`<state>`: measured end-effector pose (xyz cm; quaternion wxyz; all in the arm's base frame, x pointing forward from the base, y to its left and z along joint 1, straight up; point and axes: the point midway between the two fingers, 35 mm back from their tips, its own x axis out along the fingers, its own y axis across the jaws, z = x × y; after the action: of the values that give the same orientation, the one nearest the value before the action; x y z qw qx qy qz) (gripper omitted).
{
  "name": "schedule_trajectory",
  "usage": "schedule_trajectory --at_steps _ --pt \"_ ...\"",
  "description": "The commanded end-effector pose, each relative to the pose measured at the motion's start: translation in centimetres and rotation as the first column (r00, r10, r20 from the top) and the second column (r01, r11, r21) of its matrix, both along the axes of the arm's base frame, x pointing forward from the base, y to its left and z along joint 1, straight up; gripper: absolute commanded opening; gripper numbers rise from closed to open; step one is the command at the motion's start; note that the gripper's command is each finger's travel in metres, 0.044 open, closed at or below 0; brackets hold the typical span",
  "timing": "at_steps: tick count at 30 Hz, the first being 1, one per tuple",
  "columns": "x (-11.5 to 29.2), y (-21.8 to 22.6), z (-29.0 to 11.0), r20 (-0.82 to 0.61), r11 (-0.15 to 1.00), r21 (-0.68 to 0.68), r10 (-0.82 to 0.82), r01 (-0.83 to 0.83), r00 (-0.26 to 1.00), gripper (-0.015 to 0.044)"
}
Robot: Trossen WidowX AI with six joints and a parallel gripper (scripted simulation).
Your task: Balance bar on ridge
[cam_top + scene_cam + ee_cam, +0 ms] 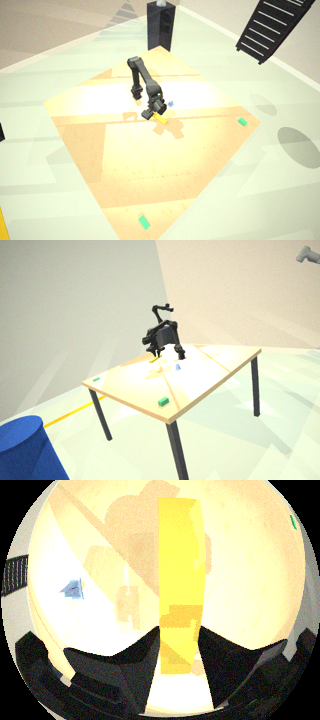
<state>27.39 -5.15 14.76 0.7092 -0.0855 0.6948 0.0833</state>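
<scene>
Standing on four dark legs, the square light wooden table [206,392] carries everything. The black robot arm [144,77] bends down over its middle. Its black parallel-jaw gripper [179,660] has the jaws pinching the long flat yellow bar [179,583] near one end; the bar lies low over the table. The small pale blue ridge block [177,366] stands apart, right of the bar. Two small green blocks [163,401] lie near the table edges.
</scene>
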Motion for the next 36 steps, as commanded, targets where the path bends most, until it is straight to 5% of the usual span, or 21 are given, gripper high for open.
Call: schedule_trajectory --at_steps 1,36 --pt "0.0 0.9 0.5 0.008 1.0 -0.004 0.001 -0.001 1.0 0.0" --pt "-2.0 14.5 0.6 0.006 1.0 0.01 0.02 -0.02 1.0 0.0"
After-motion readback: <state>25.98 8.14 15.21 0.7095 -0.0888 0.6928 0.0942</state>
